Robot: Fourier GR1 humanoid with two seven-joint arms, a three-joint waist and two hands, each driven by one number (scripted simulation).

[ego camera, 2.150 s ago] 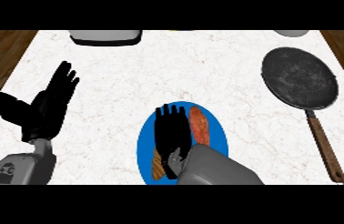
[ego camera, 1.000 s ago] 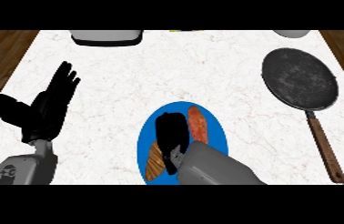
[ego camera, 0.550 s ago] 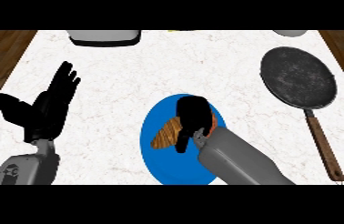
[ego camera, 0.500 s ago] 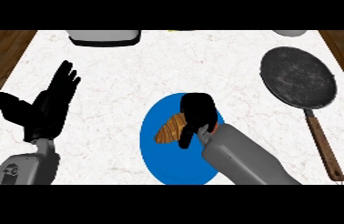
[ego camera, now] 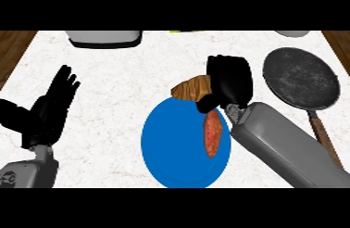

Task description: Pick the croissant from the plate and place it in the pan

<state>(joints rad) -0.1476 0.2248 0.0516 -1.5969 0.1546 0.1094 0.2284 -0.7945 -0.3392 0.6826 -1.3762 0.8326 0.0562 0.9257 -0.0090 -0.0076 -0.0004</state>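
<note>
1. The right hand (ego camera: 229, 81) has the croissant (ego camera: 193, 89) in its fingers, which are curled round the pastry's right end; the left end sticks out free.
2. The croissant is off the blue plate (ego camera: 174, 150), held over the plate's far rim and the white tabletop (ego camera: 130, 74) just beyond it. From straight above I cannot judge how high it hangs.
3. A reddish strip of food (ego camera: 212, 135) lies on the plate's right side; it is no part of this job.
4. The pan (ego camera: 301, 79) sits off to the right, dark and round, its handle running back towards the near edge. The hand is close beside its left rim but not over it.
5. The left hand (ego camera: 44, 112) rests at the left of the view, fingers straight and up, holding nothing.
6. As I read it, the pick is done and the carry is in hand. What remains is to bring the croissant rightwards over the pan's rim to its middle, lower it and let the fingers open.
7. The thing to watch is the rim: the overhanging left end would want to pass clear of it.
</note>
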